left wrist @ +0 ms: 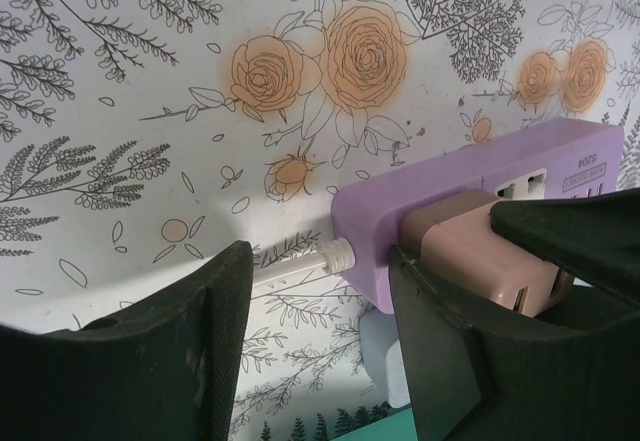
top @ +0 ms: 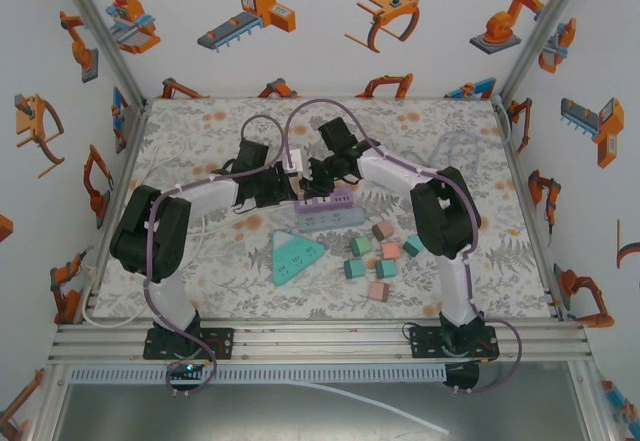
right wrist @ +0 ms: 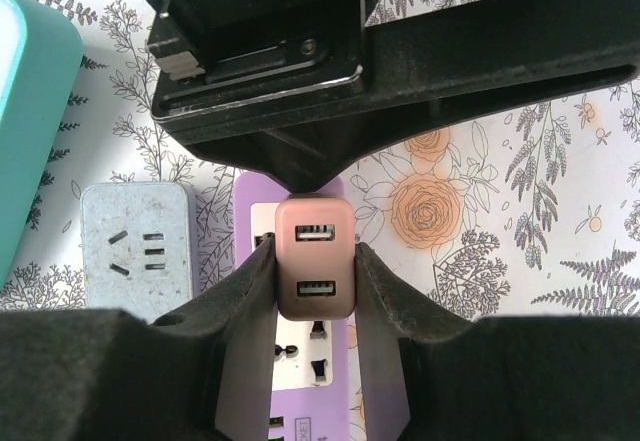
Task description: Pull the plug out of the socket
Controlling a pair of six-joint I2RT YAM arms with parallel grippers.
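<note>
From the top camera I see both arms meeting over the purple power strip (top: pixel 335 211), which lies mid-table with its long axis across the table, left to right, slightly tilted. A teal triangular strip (top: pixel 294 257) and a scatter of small blocks (top: pixel 380 253) lie nearer the bases. The plug itself I can't make out from up there. My right wrist camera gives it to me plainly: the pink plug (right wrist: pixel 315 231) sits on the strip's socket face, its two USB ports facing the lens, its long axis running along the strip. The right gripper (right wrist: pixel 315 266) is closed onto its two long sides, both fingers (right wrist: pixel 250 306) touching it. A grey socket block (right wrist: pixel 135 236) lies just beside the strip. The left wrist camera adds the white cable (left wrist: pixel 300 259) entering the strip's end, with the plug near that end. The left gripper (left wrist: pixel 320 301) is spread wide, clasping nothing, and the strip's end is just behind one finger.
</note>
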